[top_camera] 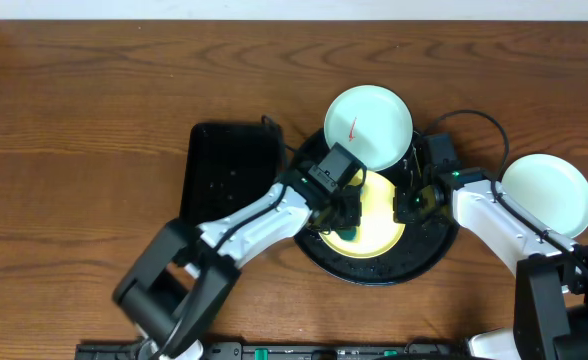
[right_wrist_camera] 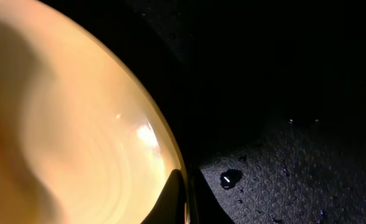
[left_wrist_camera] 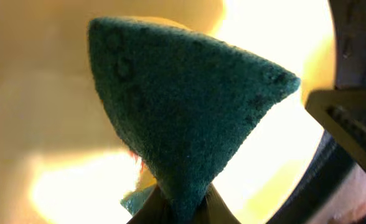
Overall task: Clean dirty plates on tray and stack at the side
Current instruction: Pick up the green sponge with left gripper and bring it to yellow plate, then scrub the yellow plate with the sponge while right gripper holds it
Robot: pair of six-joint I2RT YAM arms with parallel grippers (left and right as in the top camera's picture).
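Observation:
A pale yellow plate point(top_camera: 379, 225) lies in the round black tray point(top_camera: 429, 250). My left gripper point(top_camera: 346, 226) is over the plate's left part, shut on a green sponge point(left_wrist_camera: 183, 112) that is pressed towards the yellow plate point(left_wrist_camera: 58, 81). A small red streak point(left_wrist_camera: 135, 158) shows beside the sponge. My right gripper point(top_camera: 411, 207) is shut on the yellow plate's right rim point(right_wrist_camera: 170, 149), one finger inside and one outside. A pale mint plate point(top_camera: 367, 127) with a red streak rests at the tray's back edge. Another pale plate point(top_camera: 546, 193) lies on the table at the right.
A smaller black rectangular tray point(top_camera: 232, 170) lies left of the round tray. A black cable point(top_camera: 474, 118) loops behind the right arm. Water drops sit on the tray's textured floor point(right_wrist_camera: 295, 162). Bare wooden table point(top_camera: 74, 150) extends to the left and back.

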